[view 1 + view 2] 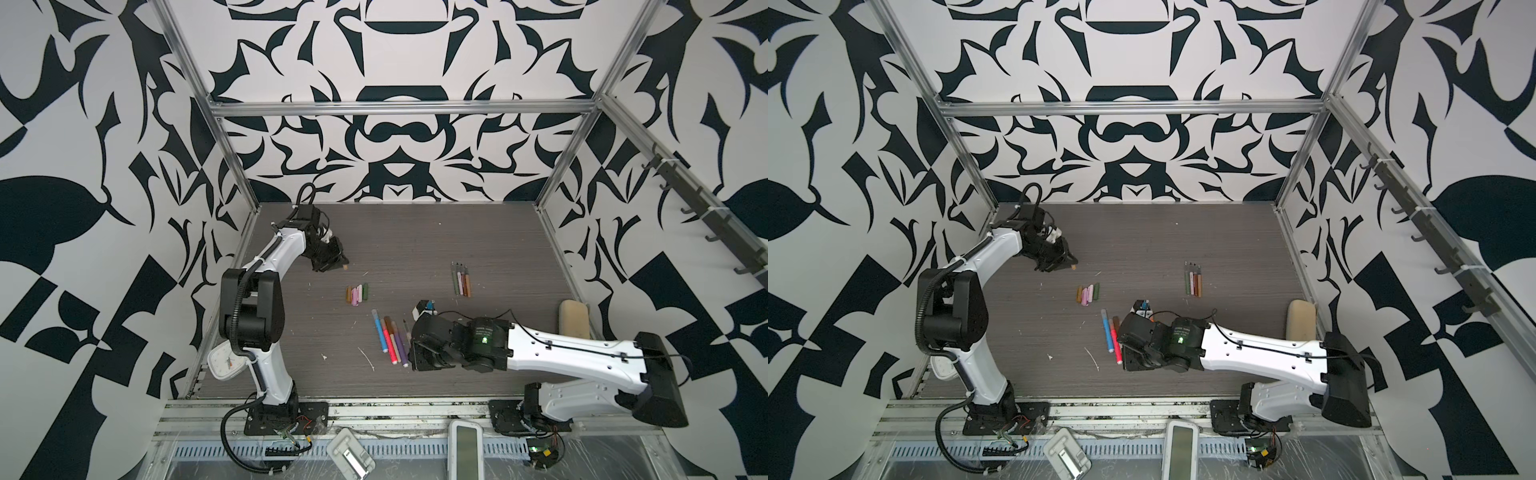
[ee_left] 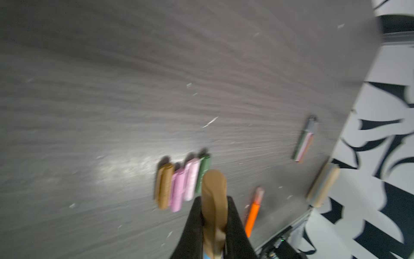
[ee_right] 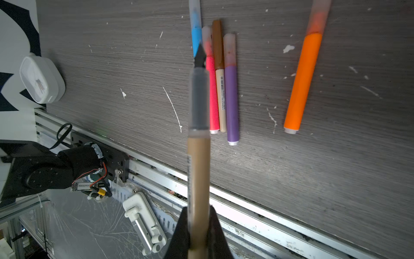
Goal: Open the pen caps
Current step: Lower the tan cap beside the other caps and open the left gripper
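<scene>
My left gripper [image 2: 214,198] is shut on a brown pen cap [image 2: 214,186] and hangs above the far left of the table [image 1: 343,264]. A row of loose pen caps [image 1: 357,294] [image 2: 181,181], brown, two pink and green, lies close by. My right gripper [image 3: 198,207] is shut on an uncapped pen [image 3: 198,168] with a tan barrel and a black tip, low over the table's middle [image 1: 411,353]. Capped pens [image 1: 388,336] lie beside it: blue [image 3: 195,33], pink-red [image 3: 212,94], brown [image 3: 220,89], purple [image 3: 231,101] and, apart, orange [image 3: 304,83]. Several uncapped pens [image 1: 461,279] lie further back right.
A beige sponge block [image 1: 574,318] stands at the right edge. A white timer [image 1: 222,359] sits behind the left arm at the left front corner. Two white devices [image 1: 349,455] [image 1: 465,449] rest on the front rail. White flecks are scattered over the grey tabletop [image 1: 415,241].
</scene>
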Tool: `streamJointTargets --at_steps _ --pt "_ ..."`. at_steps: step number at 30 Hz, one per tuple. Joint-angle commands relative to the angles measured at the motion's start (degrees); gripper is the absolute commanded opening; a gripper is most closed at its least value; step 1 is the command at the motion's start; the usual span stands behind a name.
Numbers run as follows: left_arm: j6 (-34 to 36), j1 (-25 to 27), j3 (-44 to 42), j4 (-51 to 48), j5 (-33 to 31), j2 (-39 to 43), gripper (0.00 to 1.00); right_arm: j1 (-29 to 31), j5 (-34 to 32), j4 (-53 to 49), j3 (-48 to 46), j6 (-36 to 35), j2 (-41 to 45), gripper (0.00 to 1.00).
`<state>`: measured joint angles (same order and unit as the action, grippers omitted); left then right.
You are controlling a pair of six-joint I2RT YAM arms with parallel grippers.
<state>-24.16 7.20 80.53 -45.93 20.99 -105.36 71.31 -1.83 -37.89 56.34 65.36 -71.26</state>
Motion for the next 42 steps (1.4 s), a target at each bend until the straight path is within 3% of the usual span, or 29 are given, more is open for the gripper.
streamJointTargets --at_steps 1,11,19,29,42 --pt "7.43 -0.35 -3.14 -7.10 -11.43 2.47 0.00 -0.71 -2.41 -0.86 -2.68 2.30 3.45 0.00" --pt "6.86 -0.35 -8.32 -3.31 -6.39 -0.89 0.00 -3.48 -0.46 -0.87 -3.82 1.25 5.30 0.00" --pt "6.89 0.33 -9.35 -1.01 -1.31 -1.55 0.06 -3.89 0.33 -0.96 -3.29 0.64 4.43 0.00" --pt "7.24 1.41 -8.46 -1.00 -0.55 -3.94 0.09 -4.81 0.94 -1.36 -2.50 -0.13 3.94 0.00" --pt "7.24 1.68 -8.73 -1.00 0.01 -3.56 0.28 -5.00 1.21 -0.98 -2.28 -0.06 3.33 0.00"
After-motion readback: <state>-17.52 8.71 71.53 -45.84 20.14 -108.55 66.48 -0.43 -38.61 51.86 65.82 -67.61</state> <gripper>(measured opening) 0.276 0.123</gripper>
